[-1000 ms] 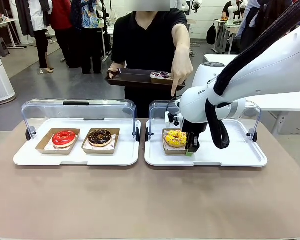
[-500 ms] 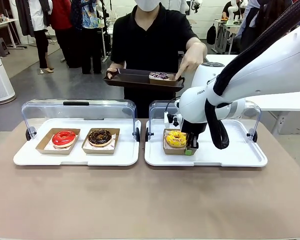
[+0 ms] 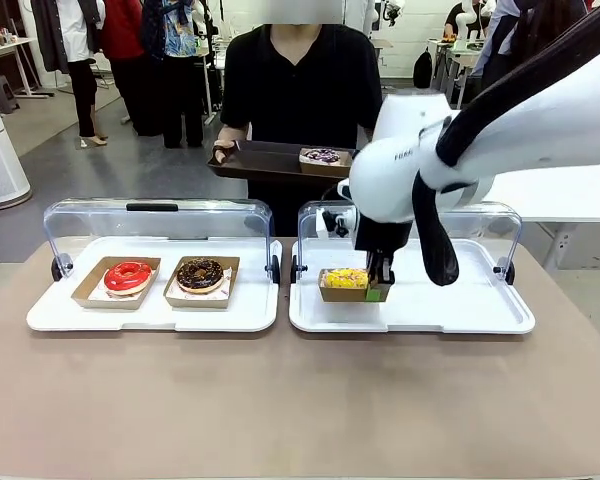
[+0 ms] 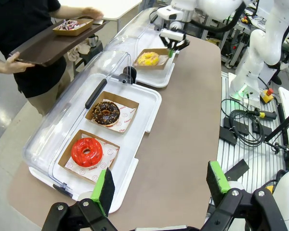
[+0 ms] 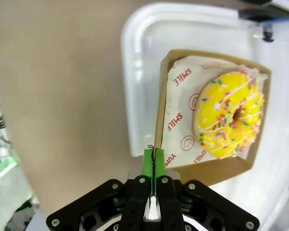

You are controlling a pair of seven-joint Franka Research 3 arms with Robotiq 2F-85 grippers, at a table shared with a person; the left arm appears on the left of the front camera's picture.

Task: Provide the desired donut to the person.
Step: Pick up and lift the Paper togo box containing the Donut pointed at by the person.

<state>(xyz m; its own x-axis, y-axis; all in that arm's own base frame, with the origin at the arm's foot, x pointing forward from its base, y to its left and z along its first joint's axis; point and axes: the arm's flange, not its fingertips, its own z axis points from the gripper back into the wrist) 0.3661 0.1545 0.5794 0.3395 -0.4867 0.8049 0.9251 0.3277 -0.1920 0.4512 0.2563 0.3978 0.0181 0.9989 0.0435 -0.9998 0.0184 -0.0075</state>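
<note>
A yellow sprinkled donut (image 3: 346, 278) (image 5: 229, 114) lies in a shallow cardboard box (image 3: 340, 294) (image 5: 208, 171). My right gripper (image 3: 378, 290) (image 5: 153, 156) is shut on the box's rim and holds it a little above the right white tray (image 3: 460, 310). The box hangs roughly level. The person (image 3: 300, 80) in black stands across the table, holding a dark serving tray (image 3: 265, 160) with a purple-frosted donut (image 3: 322, 156) on it. My left gripper (image 4: 161, 182) hangs open and empty above the table's near left end.
On the left white tray (image 3: 150, 315), under a raised clear lid (image 3: 150, 215), sit a red donut (image 3: 128, 275) and a chocolate donut (image 3: 200, 273) in their boxes. The right tray's clear lid (image 3: 500, 225) also stands raised behind my arm.
My right gripper has risen with the yellow donut's box, lifting it off the right tray. The person's pointing hand has drawn back to the serving tray.
</note>
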